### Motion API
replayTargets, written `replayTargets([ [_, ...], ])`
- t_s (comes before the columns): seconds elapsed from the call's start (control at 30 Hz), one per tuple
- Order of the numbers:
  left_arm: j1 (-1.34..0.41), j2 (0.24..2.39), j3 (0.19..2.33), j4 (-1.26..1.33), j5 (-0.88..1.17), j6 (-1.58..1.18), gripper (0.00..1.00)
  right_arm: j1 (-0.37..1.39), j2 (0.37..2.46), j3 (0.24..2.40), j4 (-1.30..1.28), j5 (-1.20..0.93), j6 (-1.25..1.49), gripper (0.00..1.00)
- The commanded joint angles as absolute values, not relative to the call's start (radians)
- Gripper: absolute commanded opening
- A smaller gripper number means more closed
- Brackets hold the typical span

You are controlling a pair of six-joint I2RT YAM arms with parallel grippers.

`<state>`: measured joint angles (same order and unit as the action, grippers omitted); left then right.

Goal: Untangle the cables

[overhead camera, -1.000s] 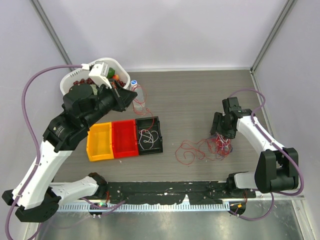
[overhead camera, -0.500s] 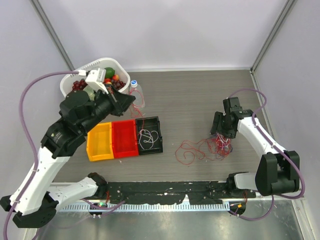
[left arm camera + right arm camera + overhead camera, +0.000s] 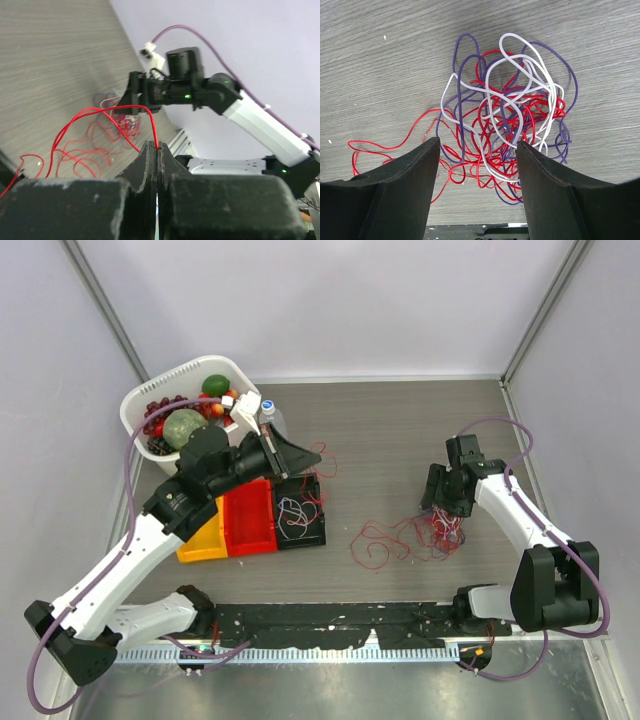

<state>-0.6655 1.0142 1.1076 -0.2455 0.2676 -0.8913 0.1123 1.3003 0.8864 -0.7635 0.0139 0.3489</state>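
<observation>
From the top, I see my left pincer (image 3: 312,454) above the far rim of the black bin (image 3: 322,525), where a white cable (image 3: 292,512) lies coiled. The tangle (image 3: 438,530) of red, white and purple cables sits on the tabletop (image 3: 400,430) to the right, just under my right pincer (image 3: 440,502). On the left wrist, the pincer is clamped tight on a red cable (image 3: 131,107) that arches from its tips down toward the tabletop. On the right wrist, the pincer stands wide, its fingers (image 3: 415,175) apart above the tangle's near side, gripping nothing.
</observation>
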Motion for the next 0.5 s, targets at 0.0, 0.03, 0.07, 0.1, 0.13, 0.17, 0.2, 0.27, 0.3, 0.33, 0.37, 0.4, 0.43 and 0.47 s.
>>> replayTargets([
  [0.0,-0.658,0.974,1.183,-0.08,0.365,-0.874,0.0,0.118,1.27,0.881,-0.735,0.015,0.341,0.67],
  [0.03,-0.655,0.976,1.195,-0.074,0.385,-0.867,0.0,0.117,1.27,0.881,-0.735,0.015,0.341,0.67],
  [0.07,-0.653,0.98,1.206,-0.063,0.408,-0.865,0.0,0.117,1.269,0.881,-0.736,0.015,0.341,0.67],
  [0.1,-0.652,0.985,1.216,-0.052,0.432,-0.865,0.0,0.117,1.269,0.881,-0.736,0.015,0.339,0.67],
  [0.13,-0.65,0.991,1.227,-0.04,0.452,-0.864,0.0,0.117,1.269,0.881,-0.733,0.015,0.339,0.67],
  [0.17,-0.65,0.997,1.236,-0.032,0.471,-0.862,0.0,0.117,1.27,0.881,-0.735,0.015,0.339,0.67],
  [0.2,-0.649,1.0,1.255,-0.032,0.488,-0.848,0.0,0.118,1.27,0.879,-0.732,0.015,0.341,0.67],
  [0.27,-0.649,0.999,1.284,-0.038,0.488,-0.818,0.0,0.118,1.27,0.879,-0.732,0.015,0.339,0.67],
  [0.3,-0.65,0.999,1.305,-0.063,0.474,-0.795,0.0,0.118,1.27,0.879,-0.732,0.015,0.339,0.67],
  [0.33,-0.649,0.996,1.33,-0.101,0.445,-0.766,0.0,0.118,1.27,0.879,-0.732,0.015,0.339,0.67],
  [0.37,-0.647,0.989,1.353,-0.144,0.402,-0.729,0.0,0.118,1.27,0.879,-0.732,0.015,0.339,0.67],
  [0.4,-0.649,0.985,1.383,-0.205,0.356,-0.697,0.0,0.12,1.27,0.879,-0.73,0.015,0.339,0.67],
  [0.43,-0.649,0.983,1.409,-0.265,0.292,-0.66,0.0,0.12,1.27,0.877,-0.729,0.015,0.341,0.68],
  [0.47,-0.649,0.977,1.433,-0.332,0.229,-0.629,0.0,0.118,1.27,0.876,-0.726,0.015,0.339,0.68],
])
